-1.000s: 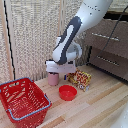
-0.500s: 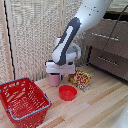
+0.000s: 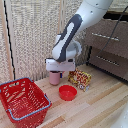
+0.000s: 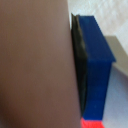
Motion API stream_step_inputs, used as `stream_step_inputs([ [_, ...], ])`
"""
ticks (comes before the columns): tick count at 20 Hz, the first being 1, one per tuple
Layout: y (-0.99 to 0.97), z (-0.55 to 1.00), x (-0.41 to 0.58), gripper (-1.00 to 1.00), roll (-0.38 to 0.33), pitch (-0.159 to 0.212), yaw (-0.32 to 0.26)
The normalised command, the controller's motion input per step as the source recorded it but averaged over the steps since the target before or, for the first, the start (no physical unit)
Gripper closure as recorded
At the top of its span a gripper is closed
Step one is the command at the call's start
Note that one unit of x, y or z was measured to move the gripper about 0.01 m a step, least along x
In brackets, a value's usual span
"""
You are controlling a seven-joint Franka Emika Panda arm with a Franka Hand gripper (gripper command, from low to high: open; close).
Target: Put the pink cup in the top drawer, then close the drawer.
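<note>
- Nearest us, on the exterior view's left, the red basket (image 3: 22, 100) sits on the table (image 3: 100, 107); the low red bowl (image 3: 67, 92) lies just right of it.
- A step farther, the pink cup (image 3: 54, 77) stands on the table beside the snack bag (image 3: 80, 79), directly under the gripper (image 3: 58, 72).
- In the wrist view the cup's wall (image 4: 35, 65) presses flat against a blue finger pad (image 4: 97, 65), so I judge the gripper clenched on the cup.
- To lift well: hold the squeeze gentle, rise straight up, keep the cup upright and clear of the bag.
- Compared with a second ago, the gripper has closed on the cup; basket, bowl and bag haven't budged.
- Far right, the brown cabinet (image 3: 107, 47) waits, its top drawer (image 3: 116, 26) the destination.
</note>
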Motion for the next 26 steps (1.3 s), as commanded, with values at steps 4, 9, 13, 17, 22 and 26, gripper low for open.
stream_step_inputs([
  [4, -0.01, 0.91, 0.138, 1.00, 0.000, 0.089, 0.000],
  [9, 0.00, 0.87, 0.094, 1.00, 0.000, 0.105, 0.000],
  [13, 0.00, 0.87, 0.084, 1.00, -0.002, 0.114, 0.000],
  [17, -0.03, 0.85, 0.094, 1.00, -0.017, 0.101, 0.000],
  [22, -0.09, 0.81, 0.128, 1.00, -0.036, 0.090, 0.006],
  [26, -0.17, 0.88, 0.198, 1.00, -0.039, 0.080, 0.000],
])
